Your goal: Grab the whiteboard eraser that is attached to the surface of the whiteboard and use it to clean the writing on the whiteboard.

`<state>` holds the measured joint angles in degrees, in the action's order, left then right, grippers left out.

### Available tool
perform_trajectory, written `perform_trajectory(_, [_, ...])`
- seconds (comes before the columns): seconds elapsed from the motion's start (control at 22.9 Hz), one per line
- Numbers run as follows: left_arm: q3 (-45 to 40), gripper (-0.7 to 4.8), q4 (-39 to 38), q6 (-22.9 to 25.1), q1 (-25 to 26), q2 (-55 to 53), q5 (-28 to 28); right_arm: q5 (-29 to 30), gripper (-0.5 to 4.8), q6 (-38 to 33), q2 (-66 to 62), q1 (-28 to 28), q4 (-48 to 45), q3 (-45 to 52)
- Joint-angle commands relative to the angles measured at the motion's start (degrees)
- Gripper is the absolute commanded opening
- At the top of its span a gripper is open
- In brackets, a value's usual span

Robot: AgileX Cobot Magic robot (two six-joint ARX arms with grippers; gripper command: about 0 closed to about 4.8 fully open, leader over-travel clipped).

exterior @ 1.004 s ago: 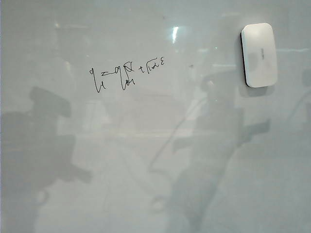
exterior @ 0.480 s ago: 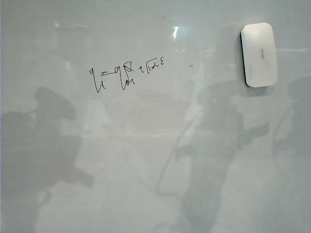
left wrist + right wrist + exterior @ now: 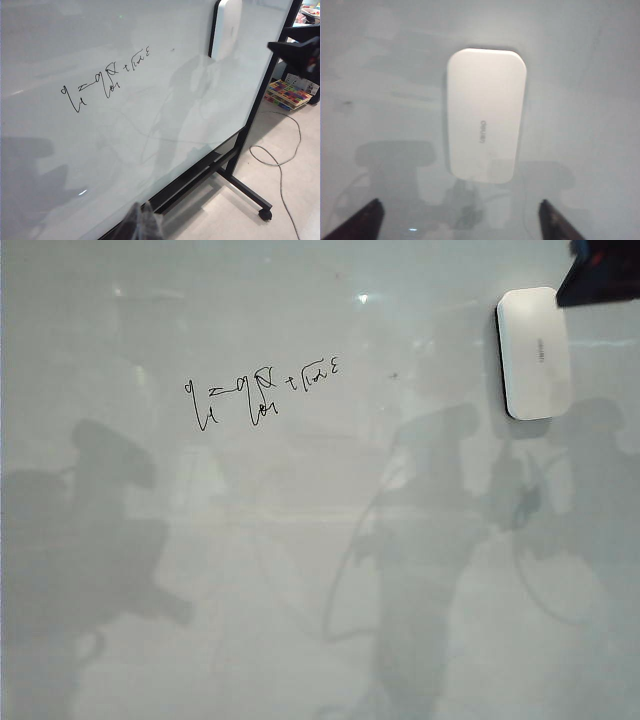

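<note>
Whiteboard [image 3: 300, 570] as the landmark here. Writing [image 3: 262, 390] sat on it in the upper left-of-middle part, one short line. Whiteboard eraser [image 3: 533, 352] stuck on it well off to the right of the writing, near the top right corner, standing on end. Right gripper [image 3: 460, 217] hung just in front of the eraser, jaws wide apart, not touching. Left gripper [image 3: 142, 225] stayed at about the right one's height, well apart from the writing.

Right end effector [image 3: 458, 220]: two dark, tapering finger tips [image 3: 362, 220]. Left end effector [image 3: 142, 222]: dark, blurred, glossy wrapping.
</note>
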<state>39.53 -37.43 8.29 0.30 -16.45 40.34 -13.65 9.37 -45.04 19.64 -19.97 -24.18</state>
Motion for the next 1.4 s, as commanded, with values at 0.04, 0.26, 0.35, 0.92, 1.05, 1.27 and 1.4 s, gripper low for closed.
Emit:
perform_trajectory(0.04, [0.33, -0.03, 0.44, 0.04, -0.02, 0.04, 0.24, -0.2, 4.24, -1.05, -5.2, -0.02, -9.22, -0.26])
perform_trajectory(0.26, [0.33, -0.03, -0.26, 0.04, -0.02, 0.04, 0.24, -2.43, 4.23, -1.66, -16.31, -0.04, -22.86, -0.35])
perform_trajectory(0.35, [0.33, -0.03, -0.57, 0.04, -0.02, 0.04, 0.24, -4.22, 4.23, -1.66, -19.12, -0.04, -25.49, -0.35])
perform_trajectory(0.92, [0.33, -0.03, -2.99, 0.07, -0.02, 0.04, 0.24, -8.31, 4.24, 3.1, -33.88, -0.11, -39.74, -2.43])
perform_trajectory(1.05, [0.33, -0.03, -2.99, 0.07, -0.02, 0.02, 0.22, -8.33, 4.24, 3.15, -35.71, -0.13, -39.93, -4.48])
perform_trajectory(1.27, [0.33, -0.03, -2.99, 0.04, -0.02, 0.02, 0.24, -8.28, 4.37, 3.23, -37.86, -0.26, -39.91, -7.54])
perform_trajectory(1.4, [0.33, -0.03, -2.99, 0.07, -0.02, 0.02, 0.22, -8.26, 4.36, 4.7, -39.85, -0.66, -39.87, -9.86])
